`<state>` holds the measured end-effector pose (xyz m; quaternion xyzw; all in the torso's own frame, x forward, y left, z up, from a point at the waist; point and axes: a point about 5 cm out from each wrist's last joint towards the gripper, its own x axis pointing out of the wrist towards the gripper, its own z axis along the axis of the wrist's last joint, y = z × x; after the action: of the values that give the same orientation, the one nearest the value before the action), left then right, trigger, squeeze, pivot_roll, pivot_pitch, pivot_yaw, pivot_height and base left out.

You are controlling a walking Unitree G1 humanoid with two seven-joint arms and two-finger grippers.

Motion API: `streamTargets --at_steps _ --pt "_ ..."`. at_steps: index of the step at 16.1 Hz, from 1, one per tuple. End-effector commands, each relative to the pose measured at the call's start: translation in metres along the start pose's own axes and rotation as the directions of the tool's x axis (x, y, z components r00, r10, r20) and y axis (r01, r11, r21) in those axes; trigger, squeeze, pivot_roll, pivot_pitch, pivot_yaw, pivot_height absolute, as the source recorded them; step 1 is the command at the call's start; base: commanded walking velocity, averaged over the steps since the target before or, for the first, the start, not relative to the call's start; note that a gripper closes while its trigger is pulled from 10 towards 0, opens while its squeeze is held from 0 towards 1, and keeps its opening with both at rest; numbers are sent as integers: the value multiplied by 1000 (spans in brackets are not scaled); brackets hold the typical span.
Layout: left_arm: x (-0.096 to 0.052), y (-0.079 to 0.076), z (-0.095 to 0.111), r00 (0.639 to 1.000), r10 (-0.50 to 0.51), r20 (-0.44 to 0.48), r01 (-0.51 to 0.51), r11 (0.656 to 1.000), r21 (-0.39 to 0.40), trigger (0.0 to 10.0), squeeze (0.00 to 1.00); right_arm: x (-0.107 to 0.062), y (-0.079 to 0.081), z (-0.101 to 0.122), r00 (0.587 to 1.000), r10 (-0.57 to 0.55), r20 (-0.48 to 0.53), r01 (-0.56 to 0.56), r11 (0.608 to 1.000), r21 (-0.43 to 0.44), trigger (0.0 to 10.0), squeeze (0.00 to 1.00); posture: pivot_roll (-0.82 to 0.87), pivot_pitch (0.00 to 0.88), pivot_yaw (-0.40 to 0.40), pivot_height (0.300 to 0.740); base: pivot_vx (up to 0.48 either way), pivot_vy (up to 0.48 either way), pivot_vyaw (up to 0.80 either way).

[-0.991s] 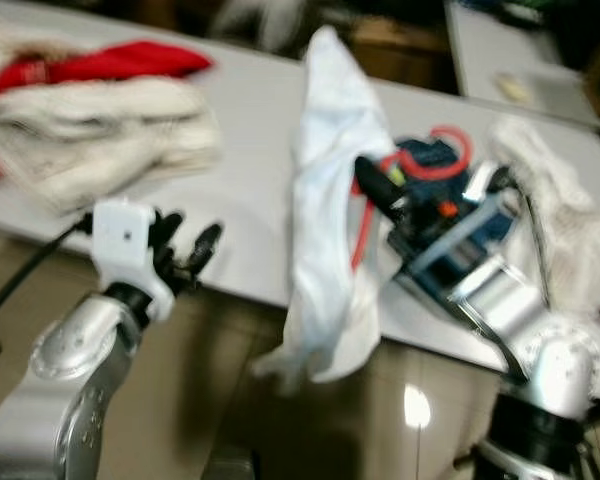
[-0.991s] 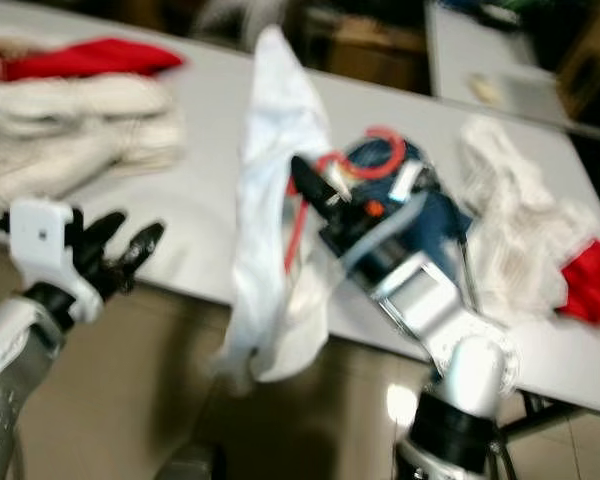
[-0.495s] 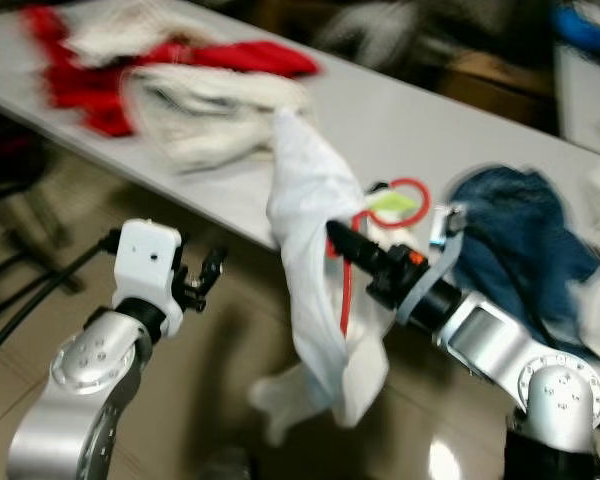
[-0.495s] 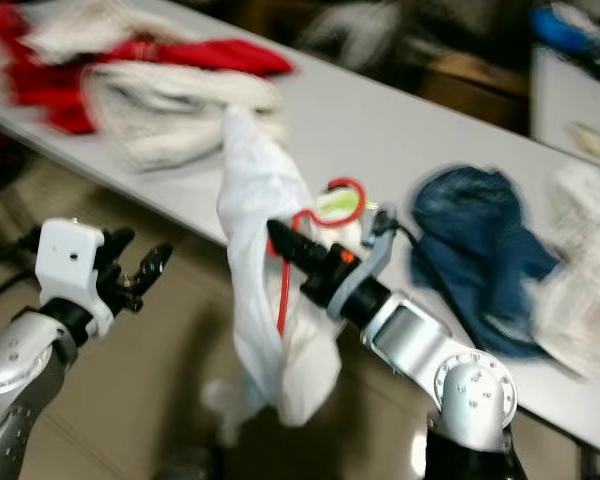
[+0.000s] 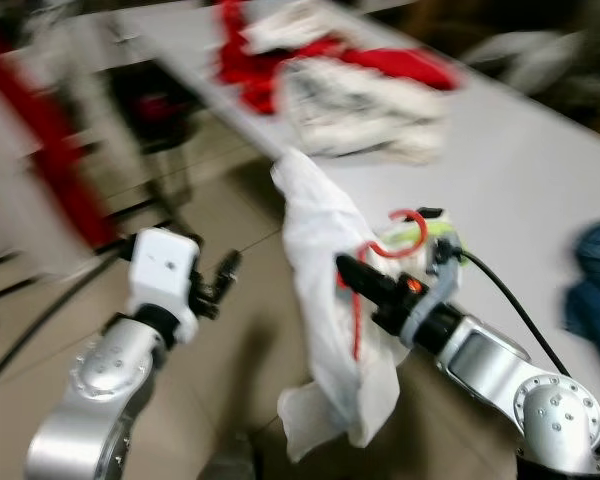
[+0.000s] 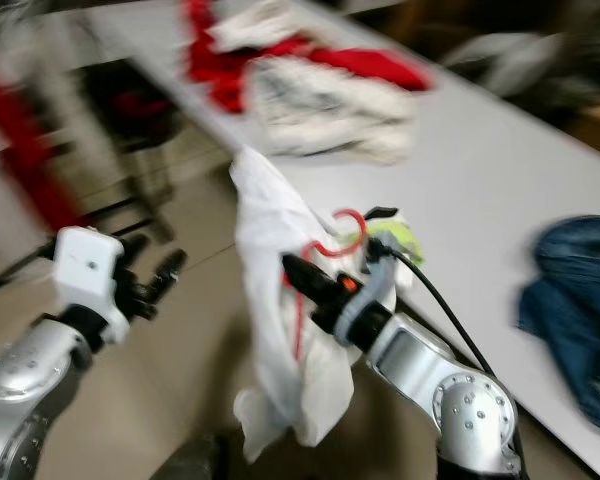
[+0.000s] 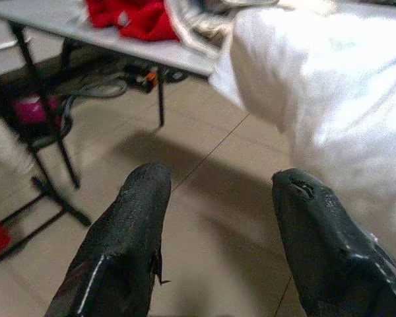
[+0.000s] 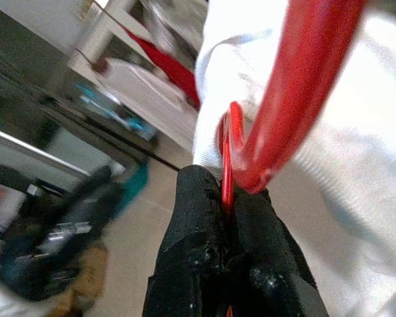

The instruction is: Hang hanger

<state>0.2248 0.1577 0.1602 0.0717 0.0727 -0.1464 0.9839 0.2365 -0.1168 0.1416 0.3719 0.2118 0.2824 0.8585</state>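
Swung leftward with the camera since a second ago — table (image 5: 540, 150) edge now running diagonally, tiled floor (image 5: 230, 350) filling more of the foreground, blue denim garment (image 6: 580, 300) pushed out to the right of the right gripper (image 5: 352, 272). Same grip as before: fingers pressed tight on the red hanger (image 5: 398, 238), pinching its wire just below the hook, seen up close from the right wrist (image 8: 228, 198). White garment (image 5: 330, 330) draped over that hanger, hanging beside and below the gripper, off the table's edge and above the floor. Hook curling up just behind the fingers, with something yellow-green (image 5: 440, 235) blurred right behind it. Left gripper (image 5: 220, 280) raised well to the left of the garment, fingers (image 7: 135, 224) spread wide and empty — white cloth just ahead of them in the left wrist view. Farther beyond both grippers, on the table: red clothing (image 5: 270, 60) and a cream knitted garment (image 5: 365, 105) heaped together. All blurred by motion.
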Motion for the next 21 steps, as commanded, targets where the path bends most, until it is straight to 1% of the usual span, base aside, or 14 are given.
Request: streamTargets --at_steps 1,2,5,6,8,10,11,12,13,14,15,16,19,21 --pt "2 -1 1 1000 0 10 0 1000 16 10000 0 0 -1 -1 1000 -10 4 10 1000 -19 10000 0 122 123 -97 740 0 0 788" --pt "2 -1 1 1000 -3 10 3 1000 22 10000 0 0 -5 -5 999 -45 -9 45 998 -42 10000 0 122 123 -97 740 0 0 788" --pt "3 -2 0 1000 -9 9 8 999 31 10000 0 1 -12 -11 994 -108 -29 105 991 -76 10000 0 121 123 -96 740 0 0 788" --pt "4 -3 1 1000 -11 15 10 999 32 10000 0 3 -16 -11 990 -140 -23 137 986 -92 10000 0 119 120 -97 740 0 0 788" --pt "6 -4 1 1000 -9 22 8 1000 23 10000 0 4 -18 -10 988 -154 -18 152 983 -106 10000 0 118 118 -98 740 0 0 788" --pt "8 -3 3 1000 6 30 -8 999 41 10000 0 7 -19 -11 985 -171 -21 167 977 -131 10000 0 118 118 -99 740 0 0 788" --pt "9 -3 4 999 12 33 -13 1000 27 10000 0 9 -20 -12 984 -180 -19 175 974 -142 10000 0 119 119 -100 740 0 -480 788" --pt "9 -3 4 999 11 35 -12 999 30 10000 0 11 -20 -11 981 -194 -16 189 969 -160 10000 0 119 119 -100 740 0 -480 788" --pt "10 -3 5 999 6 36 -8 999 51 10000 0 14 -23 -11 974 -228 -8 221 952 -211 10000 0 118 119 -100 740 0 -480 0" --pt "11 -3 4 999 8 36 -9 999 45 10000 0 16 -22 -12 971 -240 -9 231 942 -245 10000 0 117 120 -100 740 0 -480 0" --pt "11 -3 4 999 7 39 -8 999 36 10000 0 16 -22 -12 971 -239 -10 229 942 -247 10000 0 117 120 -100 740 0 0 0" --pt "11 -2 3 999 11 31 -12 1000 17 10000 0 18 -20 -12 973 -232 -18 218 936 -275 10000 0 117 120 -100 740 0 0 0" --pt "12 -3 2 1000 11 25 -11 1000 18 10000 0 21 -13 -14 974 -226 -26 196 892 -407 10000 0 111 123 -103 740 0 0 0" --pt "13 -4 2 1000 8 23 -8 1000 18 10000 0 22 -12 -15 975 -218 -33 185 892 -412 10000 0 113 125 -105 740 0 0 0"
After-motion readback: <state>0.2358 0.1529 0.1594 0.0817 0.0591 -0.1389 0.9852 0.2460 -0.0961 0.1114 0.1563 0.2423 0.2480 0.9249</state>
